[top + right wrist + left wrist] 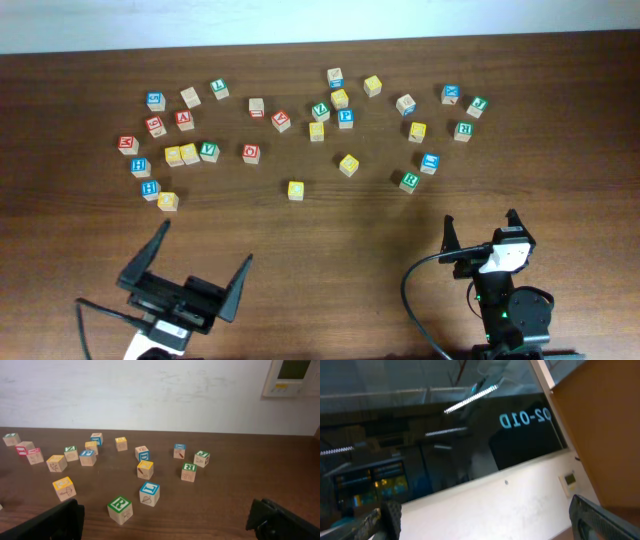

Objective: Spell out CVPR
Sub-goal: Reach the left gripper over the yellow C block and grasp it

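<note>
Bare woodgrain tabletop [330, 260] lies nearside of the green R block [409, 180].
Painted wooden cubes [345, 118] scatter beyond and beside it; left tool [205, 243] and right tool [480, 217] gape wide, empty.

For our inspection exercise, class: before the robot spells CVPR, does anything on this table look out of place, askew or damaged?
Nothing looks damaged. The letter blocks lie scattered over the table, turned at different angles, with no word spelled yet.
</note>
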Robot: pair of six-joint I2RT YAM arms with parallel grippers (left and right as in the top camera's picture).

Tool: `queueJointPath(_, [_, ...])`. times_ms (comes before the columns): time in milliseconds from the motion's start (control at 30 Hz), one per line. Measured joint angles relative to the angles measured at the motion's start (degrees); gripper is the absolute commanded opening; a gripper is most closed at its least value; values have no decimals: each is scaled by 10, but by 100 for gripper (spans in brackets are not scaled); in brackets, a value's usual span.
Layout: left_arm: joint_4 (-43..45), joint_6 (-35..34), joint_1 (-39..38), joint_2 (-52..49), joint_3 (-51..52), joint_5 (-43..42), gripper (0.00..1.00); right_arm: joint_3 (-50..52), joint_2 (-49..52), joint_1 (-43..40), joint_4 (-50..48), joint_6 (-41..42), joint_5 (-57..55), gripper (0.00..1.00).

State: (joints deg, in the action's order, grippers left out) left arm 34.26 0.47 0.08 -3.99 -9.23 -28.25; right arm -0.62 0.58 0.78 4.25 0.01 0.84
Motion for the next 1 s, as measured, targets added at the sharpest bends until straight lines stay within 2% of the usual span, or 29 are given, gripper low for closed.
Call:
queueJointPath(100, [-120,0,0,-111,-155,5,98,0,1,0,0,0,0,98])
queueJointPath(167, [-347,3,1,-250,-339,0,98,0,0,0,0,0,0,98])
queueJointPath(200, [-431,4,0,-295,-396,-7,98,0,0,0,0,0,0,98])
queueJointPath(233, [-517,6,1,-386,-497,-42,98,0,0,0,0,0,0,98])
queueJointPath(300, [-524,6,0,-475,-543,-126,98,0,0,0,0,0,0,98])
queueJointPath(367, [-550,-3,0,-523,-581,-153,99,0,0,0,0,0,0,98])
queueJointPath(467, [-834,-3,0,-629,-770,-69,98,0,0,0,0,0,0,98])
queueJointPath(500, [-875,-2,0,-661,-817,-46,98,0,0,0,0,0,0,98])
queueJointPath(600, [-917,-1,0,-693,-829,-45,98,0,0,0,0,0,0,98])
queueJointPath(667, [-945,-21,-19,-708,-831,-3,98,0,0,0,0,0,0,98])
queueJointPath(767, [-995,-79,-125,-744,-832,210,98,0,0,0,0,0,0,98])
queueJointPath(867, [-1015,-133,-139,-818,-833,324,98,0,0,0,0,0,0,98])
queueJointPath(1000, [-1009,-170,-139,-888,-832,328,99,0,0,0,0,0,0,98])
